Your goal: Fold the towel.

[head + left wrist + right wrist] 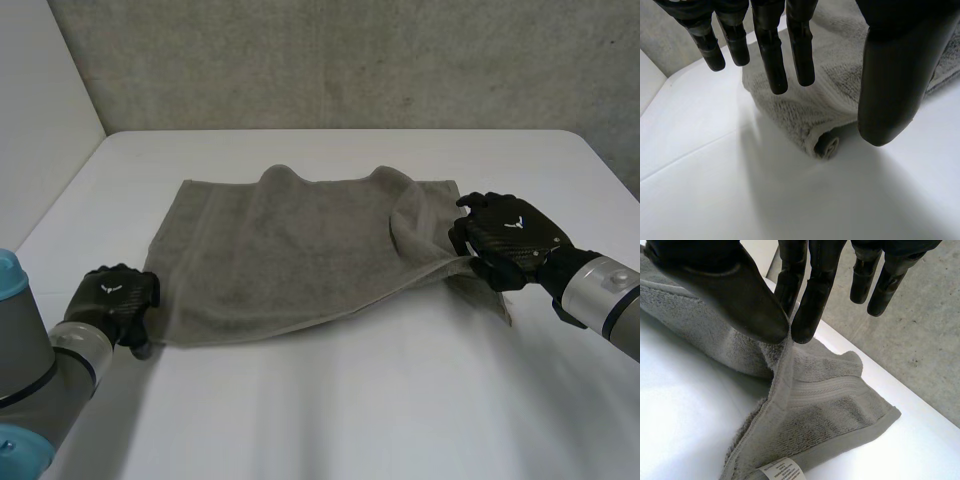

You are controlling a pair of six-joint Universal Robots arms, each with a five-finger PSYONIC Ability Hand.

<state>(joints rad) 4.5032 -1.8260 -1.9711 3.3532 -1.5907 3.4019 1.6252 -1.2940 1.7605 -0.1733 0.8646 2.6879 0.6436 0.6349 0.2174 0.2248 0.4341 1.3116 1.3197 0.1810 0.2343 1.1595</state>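
**Head view:** 1 grey towel point(300, 250) lies spread out on the white tabletop point(400, 400). It is mostly flat, w/ 2 little bumps on its far edge. The left hand point(115, 300) sits low at the towel's near left corner. Its fingers are too small to read from up here. The right hand point(515, 245) is at the towel's right side, on the near edge. The cloth there is bunched up & pulled a bit off the tabletop.

**Left wrist view:** New here is what the left hand does. Its fingers point(771, 55) are straight & spread, and the thumb point(890, 75) stands well apart. They hold nothing, so the hand hangs loose over the towel. Also new is the corner point(826, 146). It is rolled under itself into a small curl & lies on the tabletop, below the gap between fingers & thumb.

**Right wrist view:** New here is the grip. The right thumb point(735, 295) & some fingertips point(810, 315) squeeze the towel's edge between them, so this hand has hold of the towel. The other fingers are straight & touch nothing. The pinched edge is lifted, and the rest drops to the tabletop in a fold. A white label point(782, 471) sits on the hem near the towel's corner. Its print is too tiny to read.
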